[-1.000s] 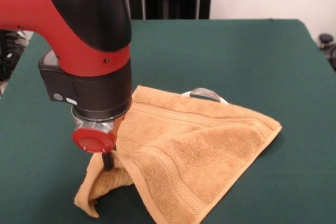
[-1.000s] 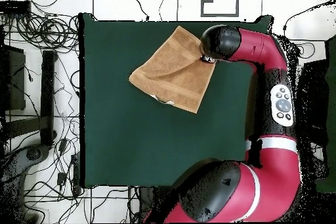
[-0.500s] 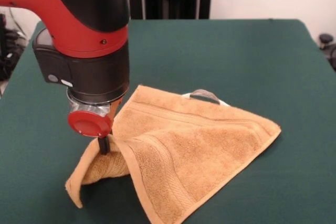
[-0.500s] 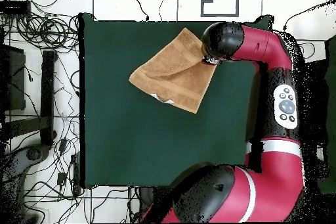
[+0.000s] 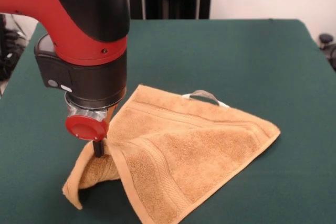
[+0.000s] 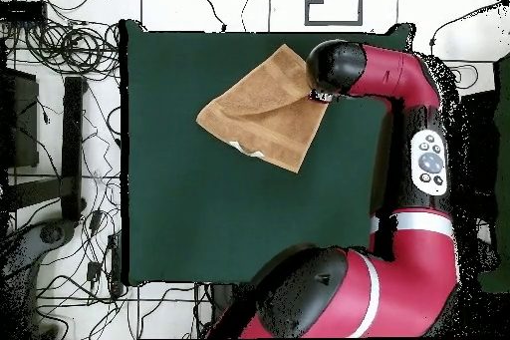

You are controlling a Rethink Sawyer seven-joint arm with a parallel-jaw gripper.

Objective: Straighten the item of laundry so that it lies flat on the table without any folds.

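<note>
The item of laundry (image 5: 184, 150) is a golden-tan terry towel with band stripes, lying on the dark green table (image 5: 252, 61) with one corner lifted and a flap hanging folded beneath. A small white loop tag (image 5: 205, 96) shows at its far edge. My gripper (image 5: 97, 148) is shut on the towel's raised left corner, just above the cloth. In the overhead view the towel (image 6: 261, 112) lies near the table's top edge, with my gripper (image 6: 319, 95) at its right corner, mostly hidden under the arm's wrist.
The red and black arm (image 6: 413, 137) runs along the table's right side in the overhead view. Cables and stands (image 6: 60, 107) crowd the floor left of the table (image 6: 199, 216). Green felt extends bare below the towel.
My gripper has carried the towel's corner slightly outward and a little higher, stretching the lifted edge. The hanging flap beneath has shifted with it. The far edge of the towel stays put.
</note>
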